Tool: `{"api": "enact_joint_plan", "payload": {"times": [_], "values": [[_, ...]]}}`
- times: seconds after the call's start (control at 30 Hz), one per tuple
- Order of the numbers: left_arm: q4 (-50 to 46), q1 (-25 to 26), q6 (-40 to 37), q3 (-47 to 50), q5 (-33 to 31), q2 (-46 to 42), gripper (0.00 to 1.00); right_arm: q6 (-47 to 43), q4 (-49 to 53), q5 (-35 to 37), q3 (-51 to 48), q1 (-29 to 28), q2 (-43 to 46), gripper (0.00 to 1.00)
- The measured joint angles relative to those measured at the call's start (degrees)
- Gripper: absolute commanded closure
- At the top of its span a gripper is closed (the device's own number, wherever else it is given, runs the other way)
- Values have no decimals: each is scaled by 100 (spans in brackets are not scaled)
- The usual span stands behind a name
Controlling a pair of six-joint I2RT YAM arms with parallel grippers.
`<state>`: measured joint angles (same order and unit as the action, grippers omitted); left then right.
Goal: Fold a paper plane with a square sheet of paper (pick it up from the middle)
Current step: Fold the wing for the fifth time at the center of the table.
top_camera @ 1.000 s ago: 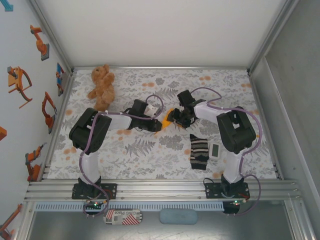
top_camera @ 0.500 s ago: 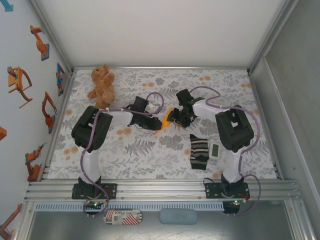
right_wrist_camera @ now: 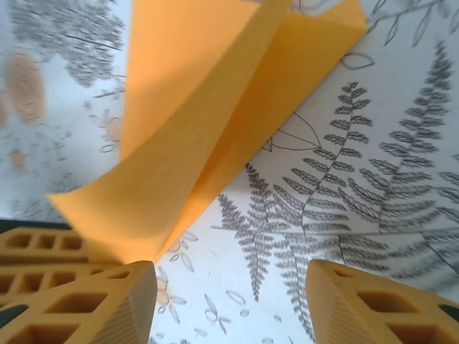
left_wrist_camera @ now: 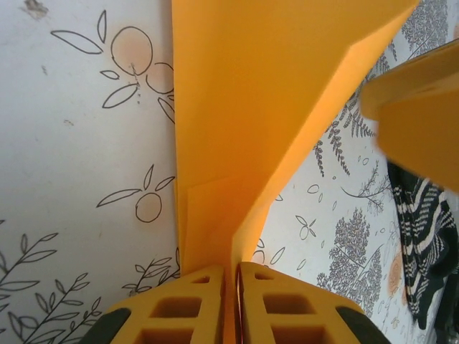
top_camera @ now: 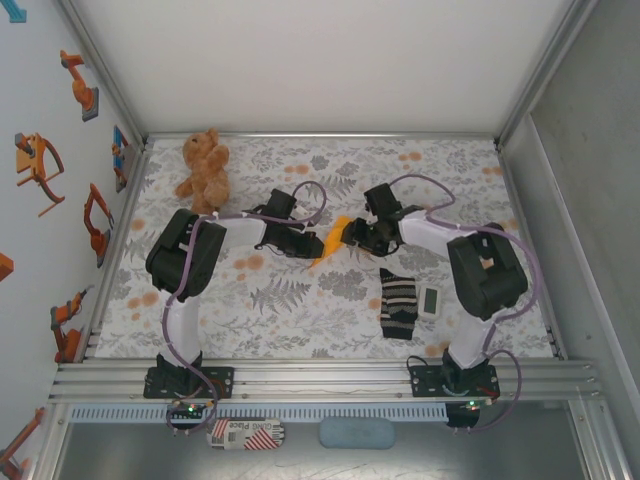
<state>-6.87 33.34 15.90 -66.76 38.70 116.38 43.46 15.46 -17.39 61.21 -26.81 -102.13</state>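
From six o'clock overhead we looked down; both wrist cameras faced the same folded paper (left_wrist_camera: 244,107) closely.

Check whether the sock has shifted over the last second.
No. The sock lies just left of the white device, as before, on the same patch of fern print.

From above, midway between the side edges of the counter (top_camera: 300,315), the paper plane (top_camera: 328,243) is partly hidden by the left arm (top_camera: 285,238) and right arm (top_camera: 385,232). At the left wrist it runs off the top edge, the striped sock (left_wrist_camera: 427,236) is cut by the right edge, and a yellow block (left_wrist_camera: 419,107) is blurred.
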Motion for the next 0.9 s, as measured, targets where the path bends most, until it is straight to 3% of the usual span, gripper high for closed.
{"api": "enact_joint_plan", "payload": {"times": [0.13,0.33,0.9], "values": [[-72,0,-2,-52,0,20,86,-50,-824,-382,-411,-11,466,63],[-219,0,-2,-149,-9,59,84,13,-1532,-758,-341,-223,140,86],[-442,0,0,-297,-26,131,85,107,-1617,-721,83,-372,-785,92]]}}
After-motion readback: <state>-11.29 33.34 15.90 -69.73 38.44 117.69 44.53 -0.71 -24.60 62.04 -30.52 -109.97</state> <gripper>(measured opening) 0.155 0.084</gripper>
